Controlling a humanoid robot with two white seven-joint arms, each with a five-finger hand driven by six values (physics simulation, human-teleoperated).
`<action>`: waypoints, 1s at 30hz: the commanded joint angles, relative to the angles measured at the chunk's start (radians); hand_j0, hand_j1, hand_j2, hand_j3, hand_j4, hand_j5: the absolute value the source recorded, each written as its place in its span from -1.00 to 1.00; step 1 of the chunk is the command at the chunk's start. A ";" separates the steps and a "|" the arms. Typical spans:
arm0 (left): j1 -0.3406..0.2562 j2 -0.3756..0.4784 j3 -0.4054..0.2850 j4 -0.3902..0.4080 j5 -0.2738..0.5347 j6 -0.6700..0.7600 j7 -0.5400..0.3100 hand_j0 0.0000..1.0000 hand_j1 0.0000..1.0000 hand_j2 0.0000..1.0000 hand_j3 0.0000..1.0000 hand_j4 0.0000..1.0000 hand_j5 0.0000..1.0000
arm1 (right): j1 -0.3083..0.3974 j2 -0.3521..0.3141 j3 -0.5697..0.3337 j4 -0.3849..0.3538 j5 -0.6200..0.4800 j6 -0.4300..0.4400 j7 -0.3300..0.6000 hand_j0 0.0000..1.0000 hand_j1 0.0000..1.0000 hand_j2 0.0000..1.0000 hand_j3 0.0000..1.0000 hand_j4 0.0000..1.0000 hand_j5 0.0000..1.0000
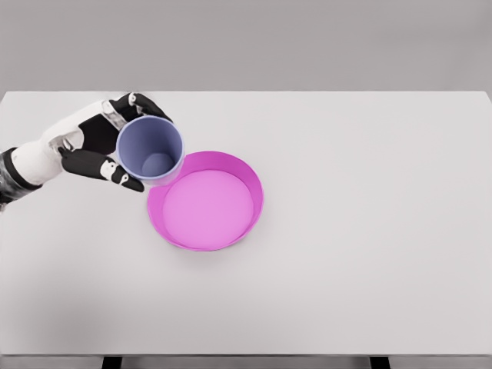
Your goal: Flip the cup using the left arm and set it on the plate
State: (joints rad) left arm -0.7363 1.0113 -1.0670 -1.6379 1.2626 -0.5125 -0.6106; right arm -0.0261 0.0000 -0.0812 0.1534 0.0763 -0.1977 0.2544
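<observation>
Left hand [98, 146] wraps the cup [151, 149], seemingly overlapping the plate [231, 165] rim.

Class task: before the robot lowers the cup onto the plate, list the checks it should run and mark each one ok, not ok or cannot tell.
1. Left hand grips the purple cup: ok, fingers wrap its sides.
2. Cup opening faces up: ok, its inside bottom shows.
3. Cup centred over the pink plate: not ok, it sits over the upper left rim.
4. Plate holds nothing else: ok.
5. Cup height above the plate: cannot tell from this view.
6. Right arm out of the way: ok, not in view.
</observation>
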 commanded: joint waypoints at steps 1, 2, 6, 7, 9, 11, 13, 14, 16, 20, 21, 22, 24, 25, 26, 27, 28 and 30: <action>-0.002 0.007 -0.048 -0.051 0.103 0.034 0.000 -0.21 -0.21 -0.21 -0.21 -0.21 -0.21 | 0.000 0.000 0.000 0.000 0.000 0.000 0.000 1.00 1.00 1.00 1.00 1.00 1.00; -0.002 0.009 -0.053 -0.071 0.150 0.061 0.000 -0.25 -0.25 -0.25 -0.25 -0.25 -0.25 | 0.000 0.000 0.000 0.000 0.000 0.000 0.000 1.00 1.00 1.00 1.00 1.00 1.00; -0.006 0.006 -0.083 -0.094 0.322 0.123 0.000 -0.27 -0.27 -0.27 -0.27 -0.27 -0.27 | 0.000 0.000 0.000 0.000 0.000 0.000 0.000 1.00 1.00 1.00 1.00 1.00 1.00; -0.006 0.001 -0.106 -0.092 0.333 0.126 0.000 -0.27 -0.27 -0.27 -0.27 -0.27 -0.27 | 0.000 0.000 0.000 0.000 0.000 0.000 0.000 1.00 1.00 1.00 1.00 1.00 1.00; -0.008 -0.022 -0.123 -0.085 0.324 0.160 0.000 -0.27 -0.27 -0.27 -0.27 -0.27 -0.27 | 0.000 0.000 0.000 0.000 0.000 0.000 0.000 1.00 1.00 1.00 1.00 1.00 1.00; -0.011 -0.076 -0.119 -0.040 0.239 0.203 0.000 -0.25 -0.25 -0.25 -0.25 -0.25 -0.25 | 0.000 0.000 0.000 0.000 0.000 0.000 0.000 1.00 1.00 1.00 1.00 1.00 1.00; -0.012 -0.112 -0.113 0.006 0.186 0.204 0.000 -0.26 -0.26 -0.26 -0.26 -0.26 -0.26 | 0.000 0.000 0.000 0.000 0.000 0.000 0.000 1.00 1.00 1.00 1.00 1.00 1.00; -0.014 -0.131 -0.110 0.026 0.172 0.204 0.000 -0.26 -0.26 -0.26 -0.26 -0.26 -0.26 | 0.000 0.000 0.000 0.000 0.000 0.000 0.000 1.00 1.00 1.00 1.00 1.00 1.00; -0.029 -0.180 -0.110 0.085 0.169 0.224 0.000 -0.27 -0.27 -0.27 -0.27 -0.27 -0.27 | 0.000 0.000 0.000 0.000 0.000 0.000 0.000 1.00 1.00 1.00 1.00 1.00 1.00; -0.046 -0.235 -0.113 0.141 0.170 0.227 0.000 -0.27 -0.27 -0.27 -0.27 -0.27 -0.27 | 0.000 0.000 0.000 0.000 0.000 0.000 0.000 1.00 1.00 1.00 1.00 1.00 1.00; -0.046 -0.255 -0.120 0.167 0.169 0.227 0.000 -0.27 -0.27 -0.27 -0.27 -0.27 -0.27 | 0.000 0.000 0.000 0.000 0.000 0.000 0.000 1.00 1.00 1.00 1.00 1.00 1.00; -0.044 -0.266 -0.122 0.178 0.167 0.227 0.000 -0.27 -0.27 -0.27 -0.27 -0.27 -0.27 | 0.000 0.000 0.000 0.000 0.000 0.000 0.000 1.00 1.00 1.00 1.00 1.00 1.00; -0.041 -0.286 -0.123 0.211 0.149 0.227 0.000 -0.27 -0.27 -0.27 -0.27 -0.27 -0.27 | 0.000 0.000 0.000 0.000 0.000 0.000 0.000 1.00 1.00 1.00 1.00 1.00 1.00; -0.043 -0.287 -0.123 0.213 0.149 0.227 0.000 -0.26 -0.26 -0.26 -0.26 -0.26 -0.26 | 0.000 0.000 0.000 0.000 0.000 0.000 0.000 1.00 1.00 1.00 1.00 1.00 1.00; -0.041 -0.301 -0.125 0.230 0.147 0.227 0.000 -0.26 -0.26 -0.26 -0.26 -0.26 -0.26 | 0.000 0.000 0.000 0.000 0.000 0.000 0.000 1.00 1.00 1.00 1.00 1.00 1.00; -0.038 -0.315 -0.125 0.248 0.147 0.227 0.000 -0.26 -0.26 -0.26 -0.26 -0.26 -0.26 | 0.000 0.000 0.000 0.000 0.000 0.000 0.000 1.00 1.00 1.00 1.00 1.00 1.00; -0.038 -0.321 -0.125 0.263 0.141 0.227 0.000 -0.26 -0.26 -0.26 -0.26 -0.26 -0.26 | 0.000 0.000 0.000 0.000 0.000 0.000 0.000 1.00 1.00 1.00 1.00 1.00 1.00; -0.040 -0.326 -0.125 0.296 0.136 0.227 0.000 -0.26 -0.26 -0.26 -0.26 -0.26 -0.26 | 0.000 0.000 0.000 0.000 0.000 0.000 0.000 1.00 1.00 1.00 1.00 1.00 1.00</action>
State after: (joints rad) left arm -0.7747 0.6998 -1.1930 -1.3763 1.3981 -0.2857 -0.6108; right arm -0.0261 0.0000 -0.0812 0.1534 0.0763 -0.1977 0.2544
